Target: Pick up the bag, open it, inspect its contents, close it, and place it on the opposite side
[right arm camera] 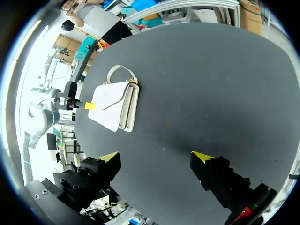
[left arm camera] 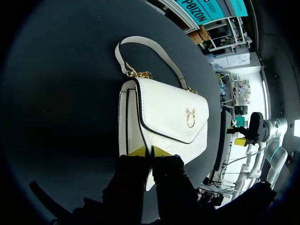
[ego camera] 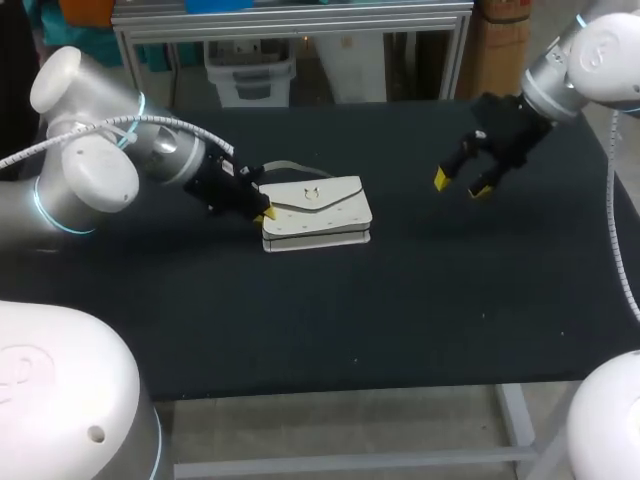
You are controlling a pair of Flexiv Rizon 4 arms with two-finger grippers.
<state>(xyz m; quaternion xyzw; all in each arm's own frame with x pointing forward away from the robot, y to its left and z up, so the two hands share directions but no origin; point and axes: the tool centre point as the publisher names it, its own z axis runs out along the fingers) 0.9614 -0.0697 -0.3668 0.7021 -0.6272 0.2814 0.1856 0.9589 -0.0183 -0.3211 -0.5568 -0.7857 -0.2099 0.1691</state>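
Note:
A white handbag [ego camera: 320, 207] with a gold clasp lies flat on the black table, left of the middle, its strap [ego camera: 292, 166] looped behind it. My left gripper [ego camera: 266, 213] sits at the bag's left end; in the left wrist view its yellow tips [left arm camera: 150, 151] pinch the edge of the bag's flap [left arm camera: 171, 112], nearly together. My right gripper [ego camera: 462, 184] hangs open above the table's right part, well apart from the bag [right arm camera: 114, 101]. Nothing is between its fingers [right arm camera: 155, 156]. The flap lies down on the bag's body.
The black table top [ego camera: 420, 300] stretches bare in front of and to the right of the bag. Its front edge runs near the lower part of the head view. My left arm's elbow and cable stand over the table's left side.

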